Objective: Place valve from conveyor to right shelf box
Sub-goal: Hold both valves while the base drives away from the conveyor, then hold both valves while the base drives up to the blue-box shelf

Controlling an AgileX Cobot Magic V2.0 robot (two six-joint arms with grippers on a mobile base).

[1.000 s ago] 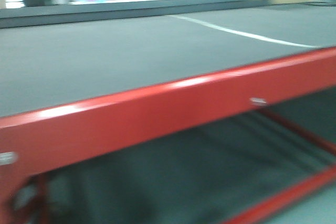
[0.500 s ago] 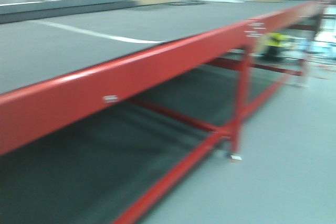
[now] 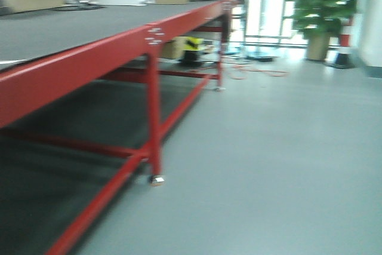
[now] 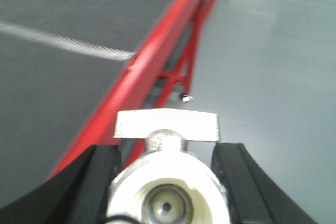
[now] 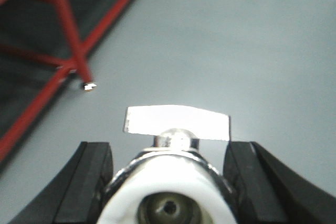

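Your left gripper (image 4: 168, 153) is clamped on the left valve (image 4: 168, 195): black fingers (image 4: 97, 182) sit tight against both sides of its white body, and its flat white handle (image 4: 166, 125) lies crosswise at 12 o'clock. Only this wrist view gives you the conveyor (image 4: 52, 77) from above, with dark grey belt from 9 to 12 o'clock and a pale stripe (image 4: 68, 45) across it. The red rail (image 4: 152, 59) runs from 7 up to 1 o'clock, passing behind the valve. Your right gripper (image 5: 169, 150) is likewise closed on the right valve (image 5: 168, 195), handle crosswise at 12. Behind it is grey floor (image 5: 236, 40), with a red frame leg (image 5: 71, 35) at 10 o'clock. Grippers and valves show in the wrist views only. The front view alone shows the conveyor's length running from 9 toward 12, a potted plant (image 3: 325, 4) at 1 o'clock and open floor from 3 to 6. All views are blurred.
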